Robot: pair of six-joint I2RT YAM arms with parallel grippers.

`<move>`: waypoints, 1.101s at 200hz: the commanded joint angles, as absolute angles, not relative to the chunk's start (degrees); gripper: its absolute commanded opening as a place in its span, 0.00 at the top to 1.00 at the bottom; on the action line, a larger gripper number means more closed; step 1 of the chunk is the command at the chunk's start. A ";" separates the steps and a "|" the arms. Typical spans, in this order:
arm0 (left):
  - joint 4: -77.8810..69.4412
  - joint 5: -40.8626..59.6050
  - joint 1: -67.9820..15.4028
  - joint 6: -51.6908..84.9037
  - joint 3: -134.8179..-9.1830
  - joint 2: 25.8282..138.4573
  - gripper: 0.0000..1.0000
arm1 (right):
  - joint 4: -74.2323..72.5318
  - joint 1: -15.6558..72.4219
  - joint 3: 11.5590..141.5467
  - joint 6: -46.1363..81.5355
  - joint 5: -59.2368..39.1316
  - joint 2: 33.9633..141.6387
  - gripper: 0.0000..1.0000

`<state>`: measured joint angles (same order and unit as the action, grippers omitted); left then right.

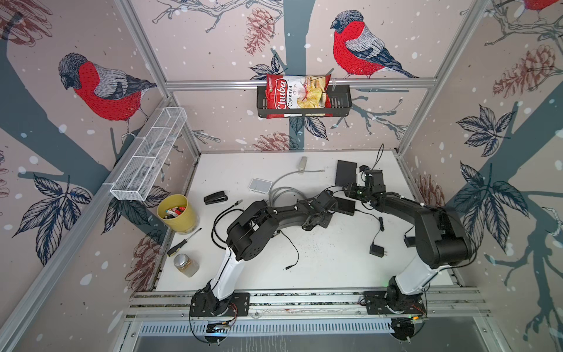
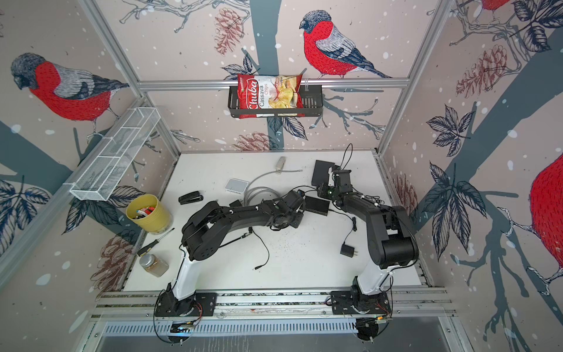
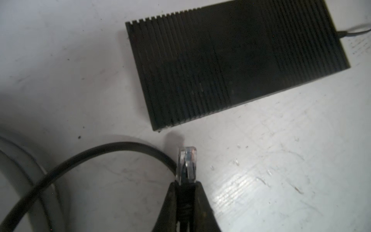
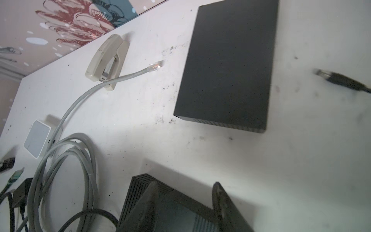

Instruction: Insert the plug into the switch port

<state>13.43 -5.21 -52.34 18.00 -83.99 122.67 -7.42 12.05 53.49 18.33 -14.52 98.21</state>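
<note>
My left gripper (image 3: 186,182) is shut on the back end of a clear plug (image 3: 187,162) on a black cable (image 3: 80,158). The plug's tip points toward the black ribbed switch (image 3: 230,60), a short gap from its near corner. No port shows on the switch. In both top views the switch (image 1: 344,205) (image 2: 316,205) lies flat at mid-table between the two grippers. My right gripper (image 4: 184,185) is open. Its fingers (image 4: 148,192) stand apart over the switch's end (image 4: 180,209). Nothing is held between them.
A second black box (image 4: 226,66) lies behind the switch, a barrel connector (image 4: 341,80) beside it. A grey coiled cable (image 4: 66,160), beige stapler (image 4: 108,60) and white box (image 4: 37,140) lie further left. Yellow cup (image 1: 176,213), screwdriver (image 1: 182,243), jar (image 1: 185,264), black stapler (image 1: 215,197) and power adapter (image 1: 377,250) also sit on the table.
</note>
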 commanded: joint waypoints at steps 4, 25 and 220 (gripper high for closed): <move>20.11 -5.13 -51.79 18.20 -87.20 124.69 0.93 | -9.84 12.92 54.83 13.00 -19.58 100.79 0.54; 21.30 -5.87 -51.63 18.12 -89.25 125.45 0.93 | -9.23 13.35 55.68 10.93 -21.06 102.57 0.54; 21.51 -6.67 -50.01 7.33 -92.60 125.43 0.93 | 0.70 13.45 56.84 7.72 -27.81 106.92 0.59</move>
